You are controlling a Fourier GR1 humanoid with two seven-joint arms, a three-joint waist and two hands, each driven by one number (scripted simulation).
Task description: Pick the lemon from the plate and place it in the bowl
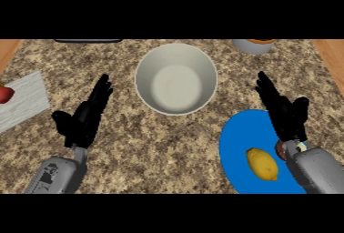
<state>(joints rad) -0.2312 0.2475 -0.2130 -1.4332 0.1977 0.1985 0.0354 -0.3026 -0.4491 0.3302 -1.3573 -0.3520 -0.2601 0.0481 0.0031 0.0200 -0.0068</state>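
Lying on the blue plate (240, 136) at the lower right of the bench (148, 150), the lemon (262, 164) rests untouched, just left of the right forearm. The right hand (285, 116) is above it over the plate's far edge, fingers straight and spread apart, holding nothing. A small reddish thing (280, 150) shows at the wrist, mostly hidden. The white bowl (176, 79) stands between the two hands near the bench's far side, apart from the plate. The left hand (84, 119) is over bare bench left of the bowl, fingers straight and holding nothing. At the left edge lies a pale board (23, 102) with a red item (5, 94) on it.
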